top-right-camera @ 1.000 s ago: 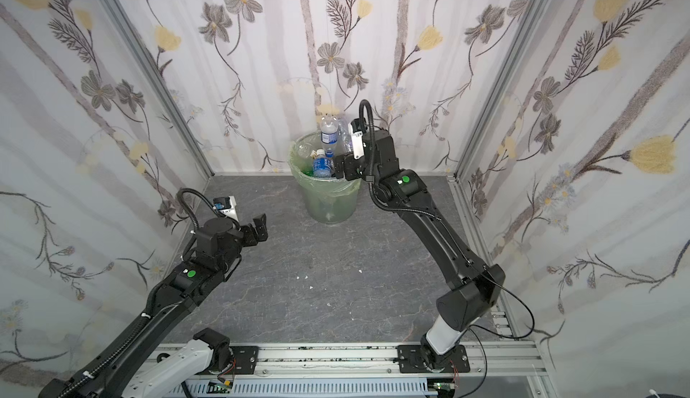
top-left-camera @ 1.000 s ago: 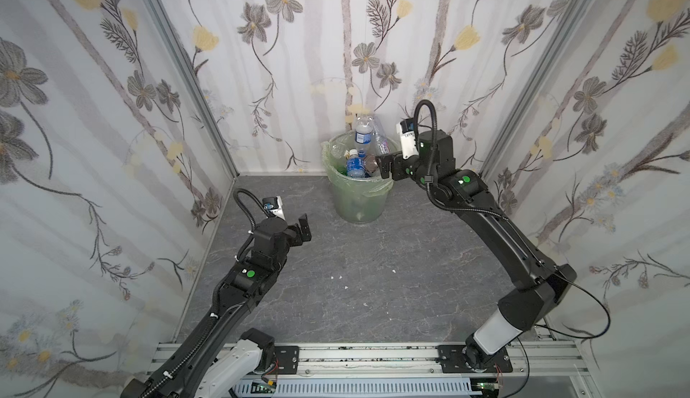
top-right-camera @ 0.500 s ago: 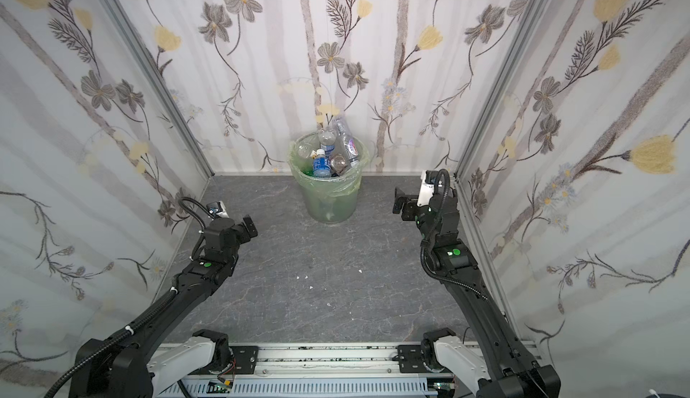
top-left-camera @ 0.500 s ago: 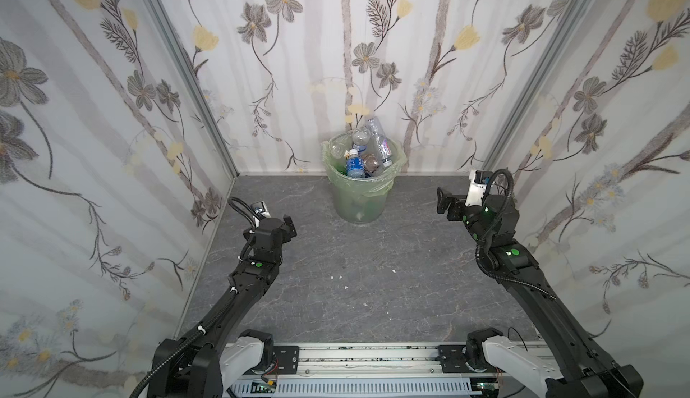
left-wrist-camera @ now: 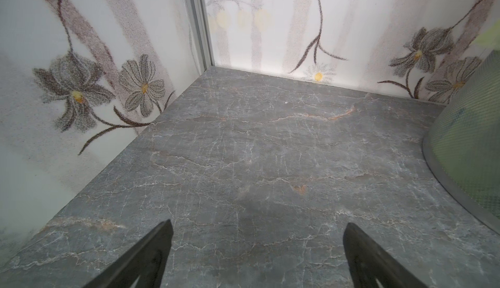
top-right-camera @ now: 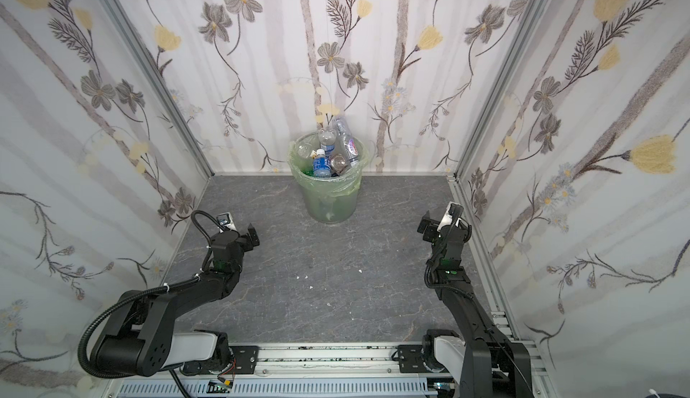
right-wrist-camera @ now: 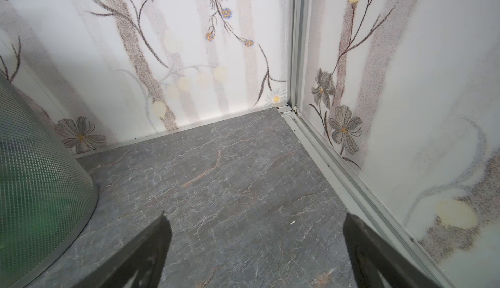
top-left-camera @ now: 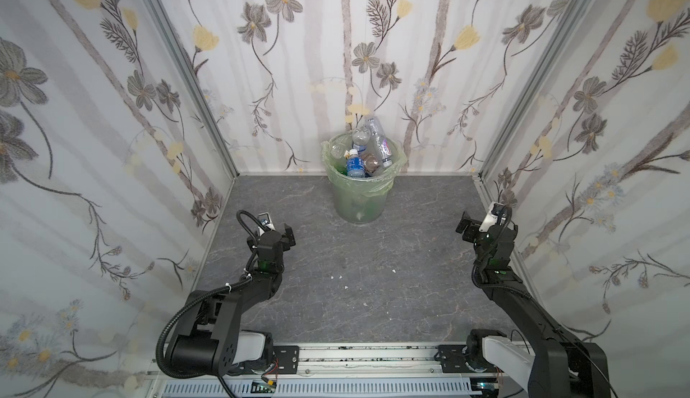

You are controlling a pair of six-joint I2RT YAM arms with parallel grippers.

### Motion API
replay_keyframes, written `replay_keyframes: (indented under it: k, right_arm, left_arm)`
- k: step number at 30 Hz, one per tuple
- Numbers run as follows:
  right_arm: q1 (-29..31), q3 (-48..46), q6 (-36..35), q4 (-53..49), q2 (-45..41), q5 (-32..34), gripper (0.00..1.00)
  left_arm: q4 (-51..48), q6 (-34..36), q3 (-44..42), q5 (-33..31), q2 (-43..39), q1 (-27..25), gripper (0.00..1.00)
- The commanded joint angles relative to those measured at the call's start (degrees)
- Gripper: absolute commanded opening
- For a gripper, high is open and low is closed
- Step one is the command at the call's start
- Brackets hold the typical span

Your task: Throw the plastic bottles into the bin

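The bin (top-left-camera: 358,202) (top-right-camera: 330,205), pale green with a bag liner over its rim, stands at the back wall in both top views. It is heaped with plastic bottles (top-left-camera: 354,164) (top-right-camera: 321,164); one clear bottle (top-left-camera: 379,142) leans out above the rim. No bottle lies on the floor. My left gripper (top-left-camera: 283,235) (top-right-camera: 251,237) hovers low at the left, open and empty. My right gripper (top-left-camera: 466,226) (top-right-camera: 427,226) sits by the right wall, open and empty. In the wrist views, each gripper (left-wrist-camera: 257,232) (right-wrist-camera: 255,224) shows only floor between its fingers, with the bin wall (left-wrist-camera: 470,143) (right-wrist-camera: 35,192) at the edge.
Flowered walls close in the grey marbled floor (top-left-camera: 373,295) on three sides. A few white crumbs (top-left-camera: 339,276) lie mid-floor. A metal rail (top-left-camera: 354,358) carrying both arm bases runs along the front edge.
My right arm has pulled back from the bin's rim to the right wall and folded low. My left arm has kept its gripper in about the same spot. Both grippers stay open.
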Motion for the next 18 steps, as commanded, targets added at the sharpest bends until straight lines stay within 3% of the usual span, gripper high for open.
replay_keyframes:
  k: [1, 4, 8, 14, 18]
  right_arm:
    - [-1.13, -3.65, -2.25, 13.72, 0.80, -0.59, 1.00]
    - [-2.49, -6.96, -3.08, 19.13, 2.36, -3.51, 1.00]
    - [-3.43, -9.06, -1.82, 24.42, 5.24, -9.69, 1.00]
    - [-3.20, -12.99, -2.89, 43.58, 14.39, -22.10, 1.00]
    - [-2.28, -13.60, -3.90, 46.24, 17.14, -21.43, 1.00]
  left_arm:
    - [17.25, 3.24, -2.35, -0.01, 2.92, 0.56, 1.00]
    - [22.16, 1.73, -3.34, 4.72, 5.18, 2.49, 1.00]
    - [34.73, 0.91, -6.21, 6.30, 12.43, 3.69, 1.00]
    - [35.01, 1.36, -6.62, 10.20, 12.25, 4.44, 1.00]
    - [33.19, -0.32, -5.93, 9.76, 12.07, 5.55, 1.00]
